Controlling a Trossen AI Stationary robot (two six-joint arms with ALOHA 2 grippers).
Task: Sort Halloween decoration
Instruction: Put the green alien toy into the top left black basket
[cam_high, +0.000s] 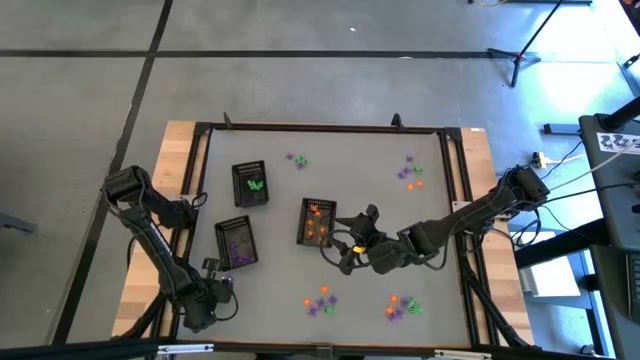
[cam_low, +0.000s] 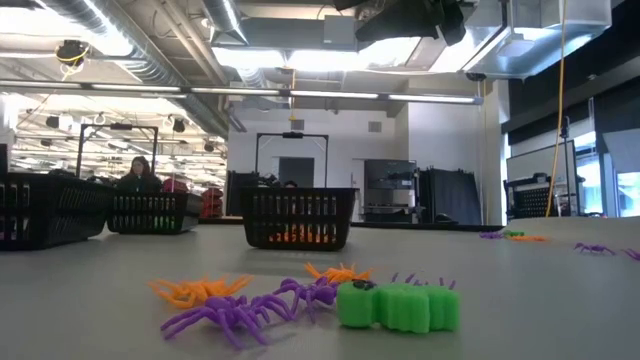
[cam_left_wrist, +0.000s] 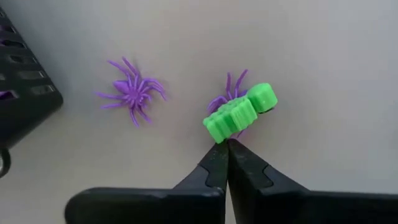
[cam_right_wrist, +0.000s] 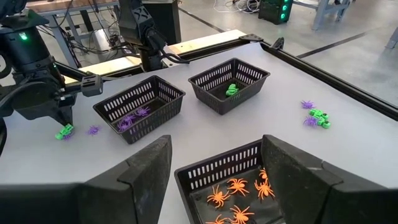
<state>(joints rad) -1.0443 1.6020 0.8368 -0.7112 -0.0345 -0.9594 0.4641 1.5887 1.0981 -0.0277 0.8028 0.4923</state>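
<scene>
In the left wrist view the left gripper has its two dark fingers pressed together, their tips touching the near edge of a small bright green ridged plastic trinket that lies on the grey tabletop; whether they pinch its edge or only touch it cannot be told. A purple plastic spider lies partly under that green piece, another purple plastic spider lies just beside it, and a corner of a black slotted plastic tray shows at the side. The high view does not resolve these pieces, showing only the left arm folded low at the front-left corner of the tabletop. The right wrist view shows the right gripper with its fingers spread wide above a black tray of orange plastic spiders; past it stand a tray holding purple spiders and a tray with a green piece, and farther off the left gripper points down at the green trinket beside the purple tray. From above, the right arm reaches in from the right edge toward the middle of the tabletop. The low view alone shows a loose heap of orange, purple and green trinkets close up, the trays behind, and a person far back in the room.
</scene>
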